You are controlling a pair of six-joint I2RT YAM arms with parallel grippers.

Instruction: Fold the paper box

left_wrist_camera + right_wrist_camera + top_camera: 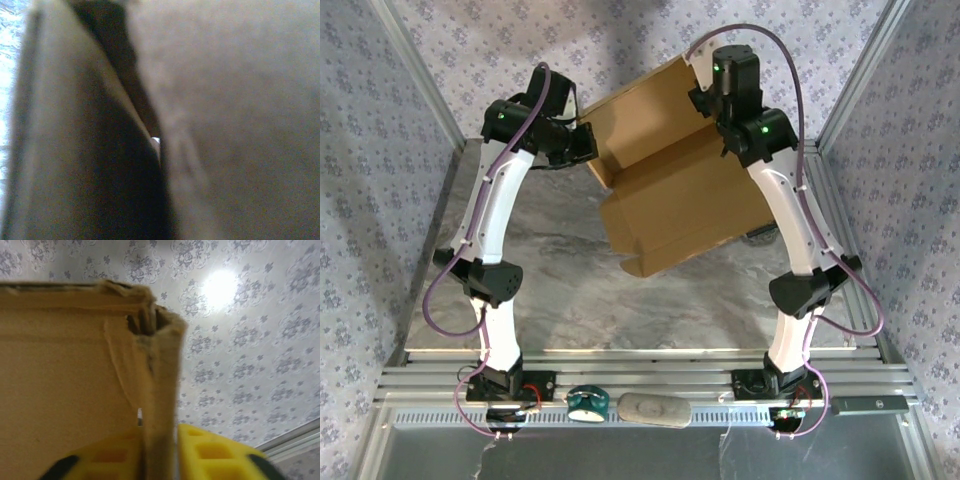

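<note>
Left jaws: your left gripper [588,145] is closed narrow at the left corner of the paper box [670,200]. In the left wrist view brown cardboard crowds the lens in a blur, with a dark fold running straight ahead of the jaws.
Right jaws: your right gripper [703,100] is clamped on the box's far right wall. In the right wrist view the wall's frayed edge stands upright between the yellow fingers [210,452], one pad on each face.
Box position: it hangs between your two sets of jaws, raised off the table [560,290].
Box facing: the open inside faces up toward the top camera. The walled tray part sits level with the jaws, and the flat lid panel reaches toward the arm bases.
Long axis: it runs from left to right, skewed a little so the far edge climbs from your left jaws to your right jaws.
Edges: the lid's free edge is the nearest one, well on the near side of both jaws. Its left corner dips lowest in the top view.
Room to move: bare marble lies under the lid and on the near side of the jaws. The wallpapered walls [380,200] and slanted metal posts [865,60] close in outside each jaw.
</note>
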